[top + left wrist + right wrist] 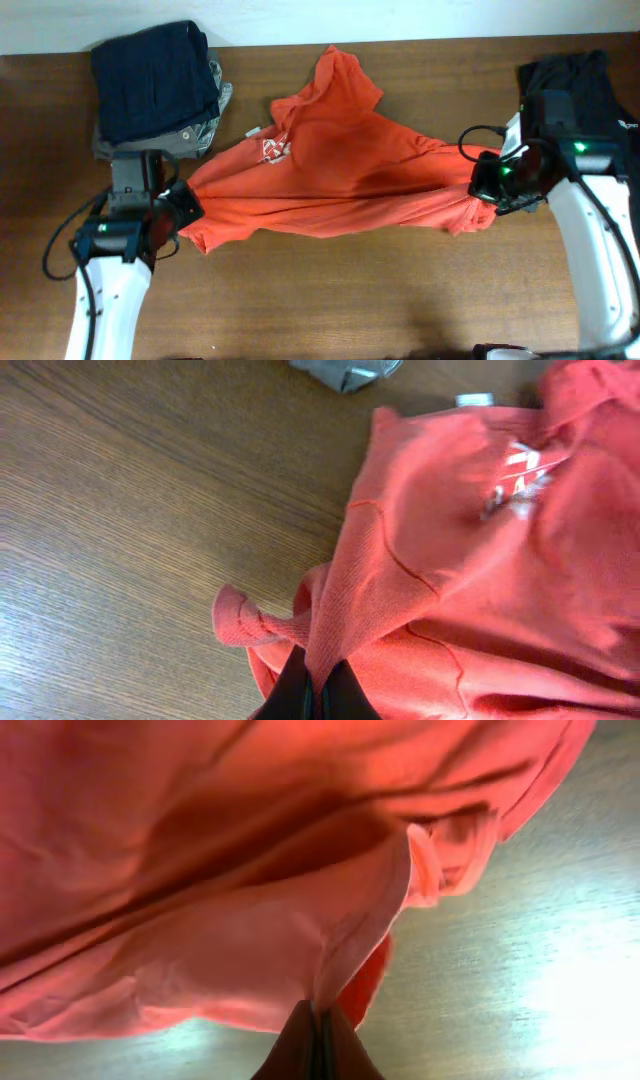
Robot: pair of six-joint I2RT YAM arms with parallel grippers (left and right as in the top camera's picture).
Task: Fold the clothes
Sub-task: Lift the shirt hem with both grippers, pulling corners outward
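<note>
Overhead, left end effector [188, 206] and right end effector [479, 190] each clench opposite ends of the orange-red T-shirt [340, 170]

The white lettering [274, 150] on the orange-red T-shirt [340, 170] is too crumpled and small to read from overhead, and it's just a blur in the left wrist view. From above, the left gripper [186, 204] and right gripper [480, 190] tips are buried in cloth. The grey garment [205, 135] is mostly hidden under the navy garment [150, 75]. The right arm [600, 230] covers part of the black garment [570, 70]. Right wrist view cuts the shirt off at 2 edges.

Left gripper [189, 198], right gripper [479, 189] — both clamped
</note>
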